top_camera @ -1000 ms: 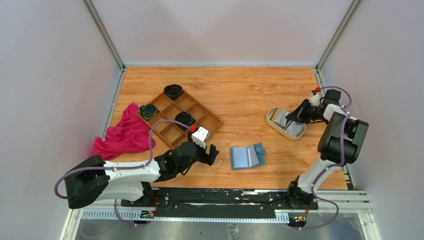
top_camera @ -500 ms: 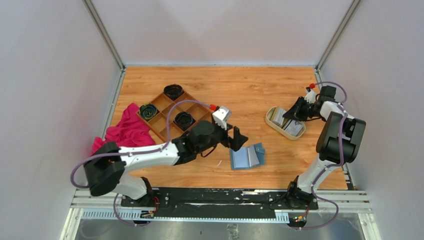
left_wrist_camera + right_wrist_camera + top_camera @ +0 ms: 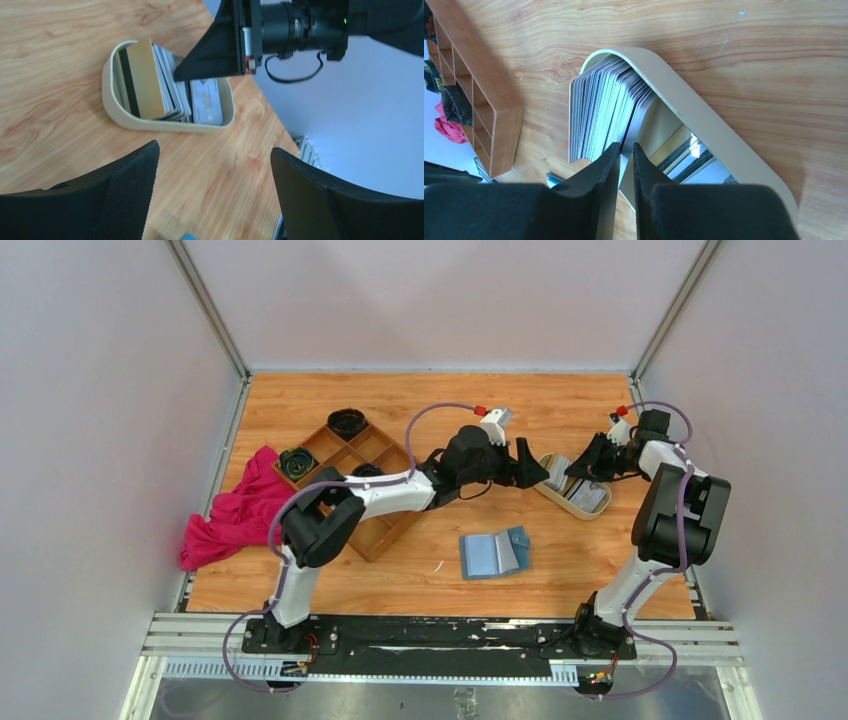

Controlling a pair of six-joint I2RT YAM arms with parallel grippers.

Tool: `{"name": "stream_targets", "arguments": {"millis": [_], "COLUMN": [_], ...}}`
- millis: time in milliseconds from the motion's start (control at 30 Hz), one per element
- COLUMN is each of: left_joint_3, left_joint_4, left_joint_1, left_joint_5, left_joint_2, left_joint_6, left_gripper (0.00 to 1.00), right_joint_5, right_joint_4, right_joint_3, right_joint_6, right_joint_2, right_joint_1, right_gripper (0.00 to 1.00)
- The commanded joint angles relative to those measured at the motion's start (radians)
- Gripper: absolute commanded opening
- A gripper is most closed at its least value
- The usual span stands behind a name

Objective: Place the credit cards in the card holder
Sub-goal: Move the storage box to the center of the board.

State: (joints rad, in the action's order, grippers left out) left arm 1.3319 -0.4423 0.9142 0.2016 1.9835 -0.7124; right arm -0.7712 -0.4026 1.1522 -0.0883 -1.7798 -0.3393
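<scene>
From above: card holder (image 3: 495, 553) lying open on the table (image 3: 461, 408), well apart from the cream tray (image 3: 560, 502) with the credit cards (image 3: 599, 110) stacked on edge. Left wrist only: left gripper (image 3: 214, 150) spread wide just short of the tray. Right wrist only: right gripper (image 3: 625, 155) barely parted astride the stack's end card, grip impossible to tell

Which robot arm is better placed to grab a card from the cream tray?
Right. The right gripper straddles a whitish plastic card standing in the cream oval tray; the left gripper hangs open, short of it.
</scene>
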Motion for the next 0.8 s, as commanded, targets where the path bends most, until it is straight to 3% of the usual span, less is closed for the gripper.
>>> {"name": "stream_targets", "arguments": {"millis": [0,433,767], "left_joint_3": [0.138,0.505,0.625], "left_joint_4": [0.006,0.228,0.326], "left_joint_1": [-0.022,-0.024,-0.023], "left_joint_5": [0.082,0.003,-0.023], "left_joint_2": [0.118,0.394,0.476], "left_joint_6": [-0.109,-0.032,-0.001], "left_gripper": [0.85,0.74,0.62], "right_joint_5": [0.029,0.036,0.036], "right_joint_4": [-0.060,-0.070,-0.086], "right_joint_3": [0.013,0.020,0.020], "right_joint_6": [0.018,0.026,0.044], "right_joint_2": [-0.020,-0.018,-0.042], "right_joint_1": [0.027,0.059,0.091], "right_gripper": [0.19,0.19,0.19]}}
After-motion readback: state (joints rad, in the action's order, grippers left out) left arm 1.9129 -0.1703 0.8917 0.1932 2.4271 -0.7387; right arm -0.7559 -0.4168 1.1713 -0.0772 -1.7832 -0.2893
